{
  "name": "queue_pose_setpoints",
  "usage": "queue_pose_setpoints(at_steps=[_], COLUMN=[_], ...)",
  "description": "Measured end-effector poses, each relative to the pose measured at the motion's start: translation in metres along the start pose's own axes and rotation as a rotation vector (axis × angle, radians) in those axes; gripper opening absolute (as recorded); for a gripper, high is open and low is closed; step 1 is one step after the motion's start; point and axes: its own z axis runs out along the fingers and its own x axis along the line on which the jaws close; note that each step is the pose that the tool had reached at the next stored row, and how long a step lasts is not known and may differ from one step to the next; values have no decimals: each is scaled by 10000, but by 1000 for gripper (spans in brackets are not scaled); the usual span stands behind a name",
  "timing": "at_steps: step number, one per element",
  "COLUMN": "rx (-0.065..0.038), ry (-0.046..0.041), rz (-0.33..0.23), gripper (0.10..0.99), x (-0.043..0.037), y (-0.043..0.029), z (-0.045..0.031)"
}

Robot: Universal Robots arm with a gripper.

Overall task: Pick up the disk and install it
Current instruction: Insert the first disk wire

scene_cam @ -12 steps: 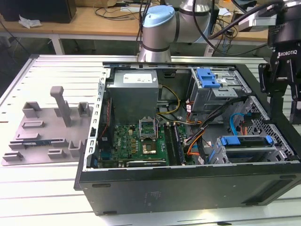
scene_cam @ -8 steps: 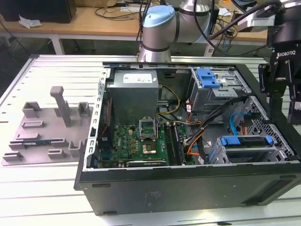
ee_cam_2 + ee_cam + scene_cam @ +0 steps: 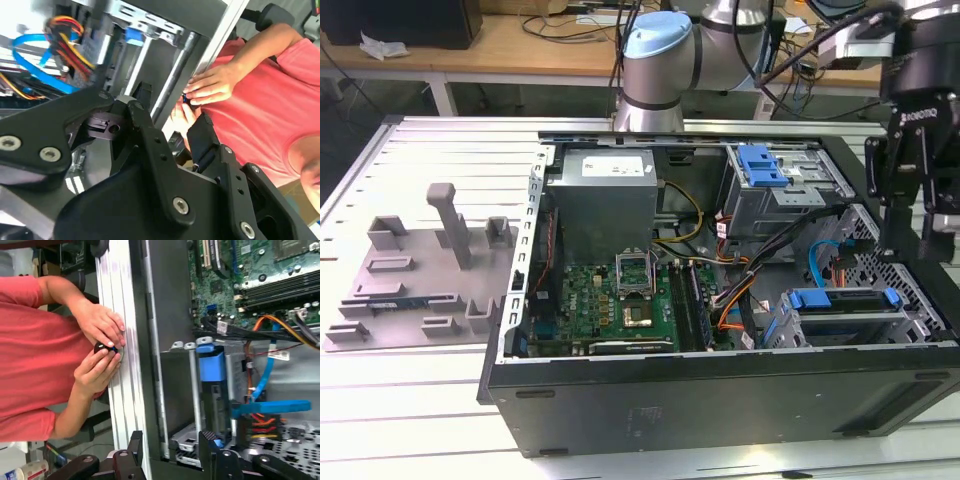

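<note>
my jaws are spread wide and grasping nothing. in the first wrist view the two black fingertips (image 3: 207,445) stand apart with nothing held between them. in the exterior view the jaws hang above the open computer case (image 3: 720,400), over its wall on the exterior view's right.

the disk (image 3: 211,367) is not in the jaws. it sits below them, on edge in the metal drive cage (image 3: 180,390) at the corner of the case, with its blue bracket uppermost and clear of both fingertips. just beside the disk, on the side facing the inside of the case, a blue data cable (image 3: 265,380) loops up. orange and yellow wires (image 3: 280,325) run past it.

on the other side of the jaws, across the case wall, a person in a red shirt (image 3: 30,365) is at the edge of the slatted metal surface (image 3: 120,405). both hands (image 3: 100,372) are pinching a small dark object against it.

farther from the jaws, deeper in the case, the green motherboard (image 3: 620,295) lies flat. beyond it are the grey power-supply box (image 3: 605,200) and a second cage with a blue latch (image 3: 760,165). behind the case the arm's base joint (image 3: 655,60) rises with its pale blue cap. farthest from the jaws, across the surface on the exterior view's left, is a grey moulded fixture (image 3: 420,270). a wooden bench (image 3: 520,40) stands behind it.
</note>
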Motion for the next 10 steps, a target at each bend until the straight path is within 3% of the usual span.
queue_pose_setpoints(at_steps=[4, 10], rx=[11, 48], ry=[50, 59], rz=[6, 29], gripper=[565, 565], x=[-270, -376], y=[32, 67], z=[-94, -18])
